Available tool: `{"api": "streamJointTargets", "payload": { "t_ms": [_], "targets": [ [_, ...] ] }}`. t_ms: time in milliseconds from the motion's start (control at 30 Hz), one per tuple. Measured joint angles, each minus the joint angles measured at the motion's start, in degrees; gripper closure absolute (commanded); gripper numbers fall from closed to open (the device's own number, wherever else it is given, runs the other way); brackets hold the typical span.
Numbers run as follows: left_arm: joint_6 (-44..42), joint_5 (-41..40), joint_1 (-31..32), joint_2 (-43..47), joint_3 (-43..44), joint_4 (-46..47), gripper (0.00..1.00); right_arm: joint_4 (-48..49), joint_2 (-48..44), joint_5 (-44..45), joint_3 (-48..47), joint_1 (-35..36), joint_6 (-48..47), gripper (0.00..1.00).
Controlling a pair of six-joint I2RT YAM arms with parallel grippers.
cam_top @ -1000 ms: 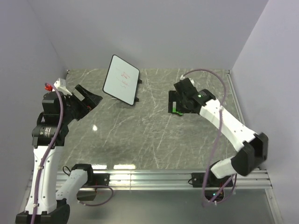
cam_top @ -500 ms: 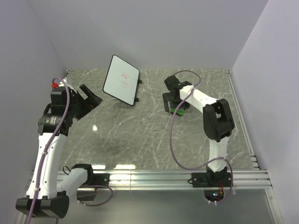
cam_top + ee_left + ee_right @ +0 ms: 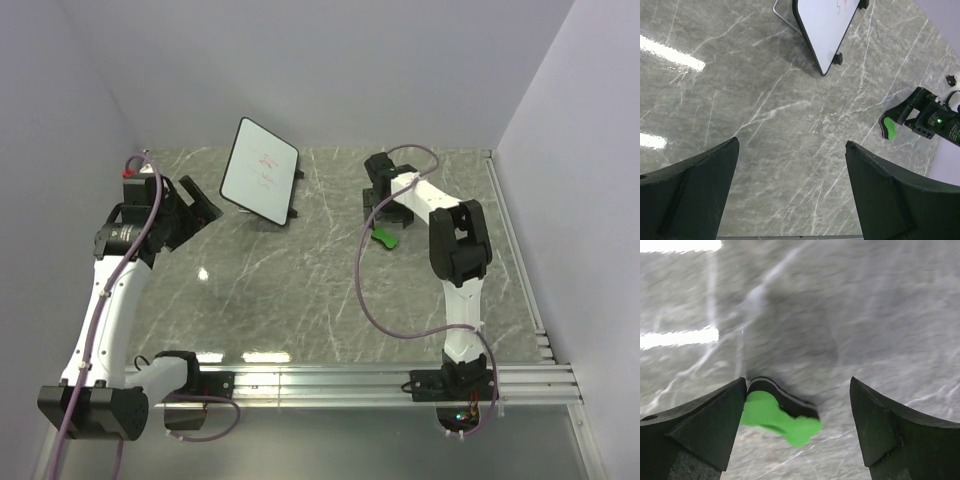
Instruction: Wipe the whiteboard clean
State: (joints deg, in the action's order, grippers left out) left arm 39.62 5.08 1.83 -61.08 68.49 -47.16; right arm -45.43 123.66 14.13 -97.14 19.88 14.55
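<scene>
Leaning leftward, your black-framed white whiteboard (image 3: 258, 170) faces up-right, footed edge near-to-far; open grey marble table (image 3: 300, 300) around; left gripper (image 3: 791, 143), right gripper (image 3: 797, 382) wide.

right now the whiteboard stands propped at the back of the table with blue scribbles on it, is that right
Not quite. The scribbles on the whiteboard are red, not blue; the left wrist view shows them. The rest holds: it stands propped at the back of the table.
</scene>
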Motion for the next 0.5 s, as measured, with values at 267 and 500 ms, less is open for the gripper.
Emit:
{"api": "streamJointTargets", "payload": {
  "t_ms": [267,500],
  "targets": [
    [0.0,-0.26,0.07,-1.36,0.33,1.25,0.07,0.24,-0.79,-0.24,2.49,-3.06,1.75,0.09],
    [0.04,-1.29,1.05,-2.93,0.33,2.69,0.04,0.09,-4.94,-3.56,5.25,-5.77,2.51,0.08]
  ]
}}
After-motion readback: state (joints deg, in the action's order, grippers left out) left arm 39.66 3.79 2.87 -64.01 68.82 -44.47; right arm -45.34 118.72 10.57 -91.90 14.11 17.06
